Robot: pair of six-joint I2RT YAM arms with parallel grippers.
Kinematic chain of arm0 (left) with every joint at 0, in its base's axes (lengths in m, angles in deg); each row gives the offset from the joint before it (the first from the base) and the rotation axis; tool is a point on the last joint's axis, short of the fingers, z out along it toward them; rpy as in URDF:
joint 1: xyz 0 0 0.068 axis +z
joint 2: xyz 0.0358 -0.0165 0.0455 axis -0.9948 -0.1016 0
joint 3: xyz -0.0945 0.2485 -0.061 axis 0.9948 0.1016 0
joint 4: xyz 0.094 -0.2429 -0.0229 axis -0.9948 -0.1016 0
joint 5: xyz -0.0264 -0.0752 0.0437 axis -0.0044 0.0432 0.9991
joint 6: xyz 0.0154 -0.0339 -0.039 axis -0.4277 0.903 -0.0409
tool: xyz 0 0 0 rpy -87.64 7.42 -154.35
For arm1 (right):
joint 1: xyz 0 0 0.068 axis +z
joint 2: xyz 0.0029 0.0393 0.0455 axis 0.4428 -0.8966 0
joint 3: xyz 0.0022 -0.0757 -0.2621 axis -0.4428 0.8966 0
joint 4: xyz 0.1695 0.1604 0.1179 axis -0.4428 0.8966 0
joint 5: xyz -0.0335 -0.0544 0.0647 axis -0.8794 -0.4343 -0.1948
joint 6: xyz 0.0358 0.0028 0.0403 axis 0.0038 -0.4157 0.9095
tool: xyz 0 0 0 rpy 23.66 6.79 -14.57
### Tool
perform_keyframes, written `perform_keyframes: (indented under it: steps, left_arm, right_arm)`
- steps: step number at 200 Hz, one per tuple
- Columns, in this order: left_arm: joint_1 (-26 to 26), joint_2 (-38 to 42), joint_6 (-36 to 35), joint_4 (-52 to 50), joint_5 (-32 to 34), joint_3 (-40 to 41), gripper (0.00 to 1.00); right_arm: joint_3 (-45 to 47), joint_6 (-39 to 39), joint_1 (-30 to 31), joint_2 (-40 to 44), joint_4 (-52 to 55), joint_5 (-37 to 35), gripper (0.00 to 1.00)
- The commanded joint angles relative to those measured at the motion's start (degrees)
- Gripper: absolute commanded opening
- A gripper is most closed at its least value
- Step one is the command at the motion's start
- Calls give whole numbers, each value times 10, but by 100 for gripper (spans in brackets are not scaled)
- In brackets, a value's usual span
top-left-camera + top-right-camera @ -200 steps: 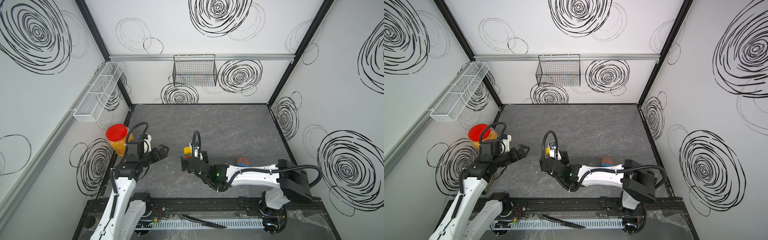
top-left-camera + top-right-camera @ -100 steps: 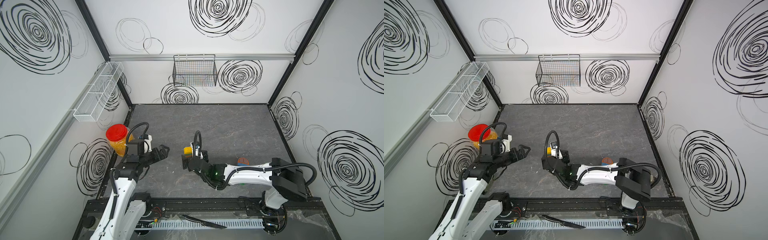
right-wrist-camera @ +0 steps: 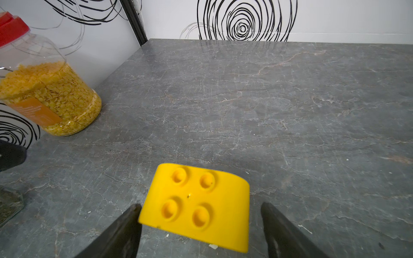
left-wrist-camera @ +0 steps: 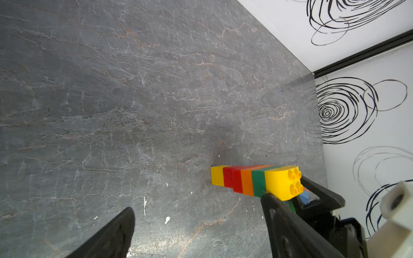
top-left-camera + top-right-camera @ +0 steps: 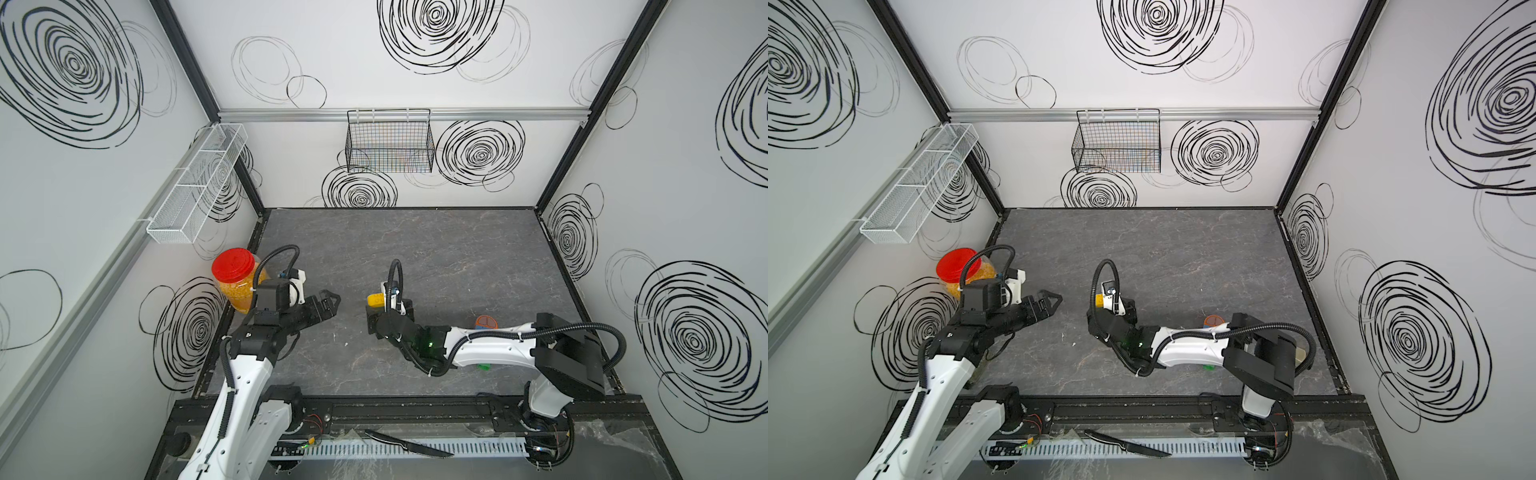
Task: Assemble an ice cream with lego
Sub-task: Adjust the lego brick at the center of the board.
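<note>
Seen from above, most of the lego stack (image 5: 375,299) is hidden under the right arm's wrist and cable, and only its yellow cap shows in both top views. The left wrist view gives it whole: yellow, red, orange, green, then the studded yellow cap, standing on the counter (image 4: 134,89) a little left of the middle. The right gripper (image 3: 200,206) straddles that cap with its jaws parted. One finger (image 3: 125,230) meets a corner and the other stands clear across a gap, so nothing is clamped. The left gripper (image 5: 330,300) hangs spread wide and empty, near the stack but apart from it. The right arm half covers two loose bricks: an orange and blue piece (image 5: 485,322), hard to make out, and a green brick (image 5: 483,366) showing only a sliver. The red-lidded jar (image 5: 235,274) stands at the counter's left edge against the wall, cut off in the right wrist view. Behind the stack the counter runs bare to the back wall.
</note>
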Motion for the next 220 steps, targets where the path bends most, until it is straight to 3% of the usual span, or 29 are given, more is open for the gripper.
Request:
perform_keyframes:
  steps: [1, 58, 115, 220]
  left_arm:
    - [-4, 1, -5, 6, -1, -6, 99]
    - [-4, 3, -6, 4, 3, -4, 99]
    - [-5, 3, -6, 1, 5, -8, 99]
    - [-4, 4, -7, -1, 7, -8, 99]
  right_arm:
    - [-1, 0, -7, -12, -16, -3, 84]
    - [-9, -5, -7, -23, -14, 9, 77]
    - [-15, -16, -7, -28, -11, 20, 59]
    - [-45, -50, 7, 2, 26, 2, 43]
